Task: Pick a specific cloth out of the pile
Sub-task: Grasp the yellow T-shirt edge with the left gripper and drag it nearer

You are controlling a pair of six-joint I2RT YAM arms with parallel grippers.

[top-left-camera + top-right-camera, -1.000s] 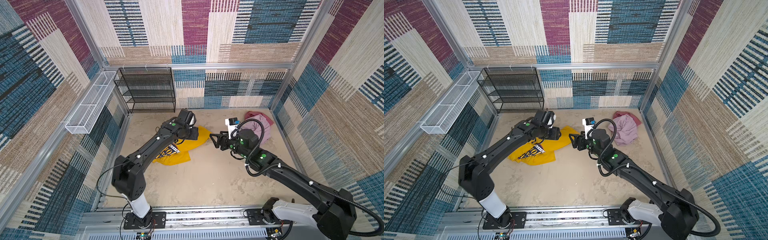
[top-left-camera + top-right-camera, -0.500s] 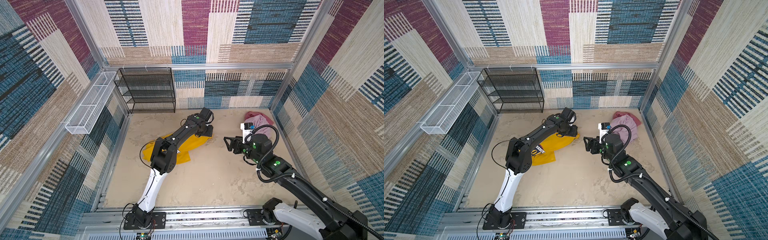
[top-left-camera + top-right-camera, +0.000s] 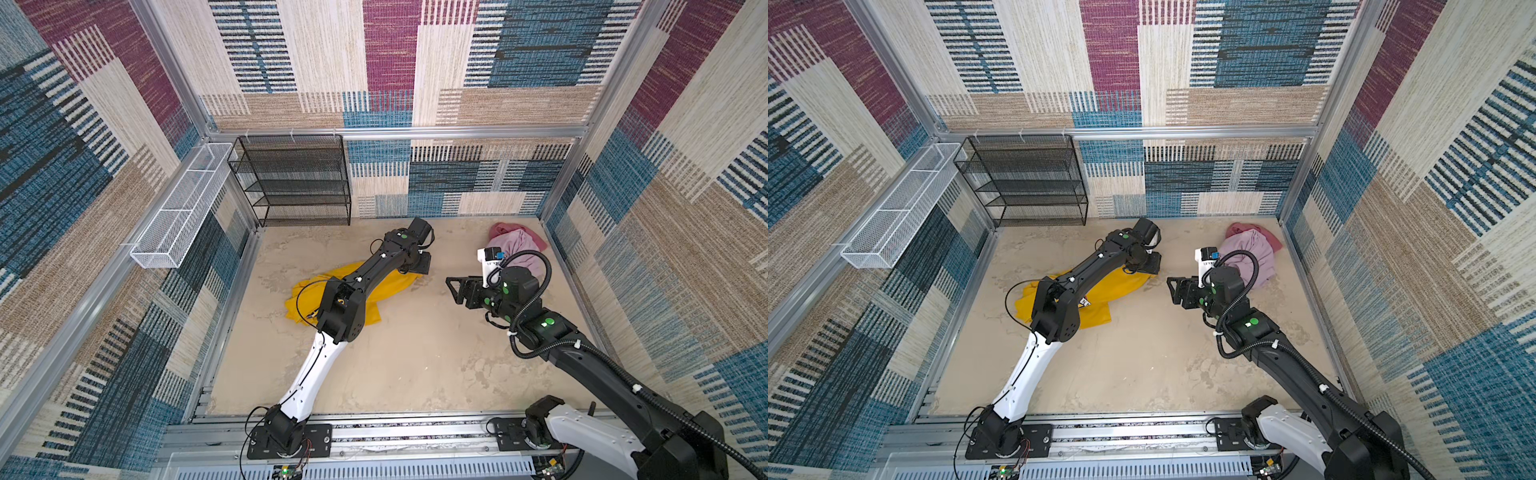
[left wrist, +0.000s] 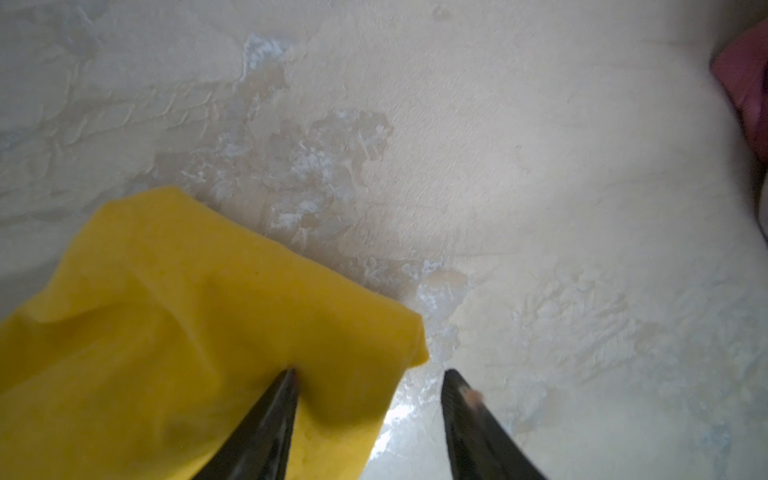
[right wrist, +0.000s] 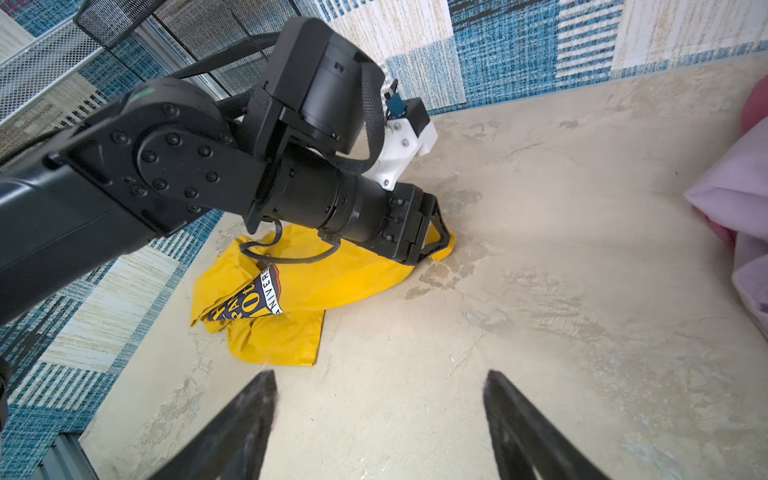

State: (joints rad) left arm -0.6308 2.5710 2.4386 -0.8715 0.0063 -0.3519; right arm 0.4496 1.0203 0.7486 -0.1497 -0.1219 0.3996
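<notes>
Lying crumpled on the sandy floor [image 3: 415, 365], the cloth [image 3: 392, 284] sits at about 10 o'clock from the floor's middle in both top views. It is well apart from the pile [image 3: 517, 245], which is bunched in the corner at about 2 o'clock. From above, the left arm covers much of the yellow shirt, and only a sliver of its logo [image 3: 1084, 301] peeks out in a top view. The right wrist view shows the navy and white lettering [image 5: 249, 299] plainly, folded on itself. The left gripper [image 3: 419, 266] is down at the cloth's tip nearest the pile, and the top views hide how its jaws stand. The left wrist view settles it: the left gripper [image 4: 372, 374] has its jaws apart, one fingertip [image 4: 291, 378] on the yellow corner [image 4: 166, 311] and the other over bare floor, so nothing is clamped. That same view catches only a rose-red edge of the pile [image 4: 744, 83], while the right wrist view shows its lilac folds [image 5: 739, 199]. The right gripper [image 3: 453, 289] hangs at 3 o'clock of the cloth's tip, and its own camera shows its jaws [image 5: 380, 376] spread wide with only floor between them. A black rack [image 3: 295, 183] stands at 11 o'clock.
</notes>
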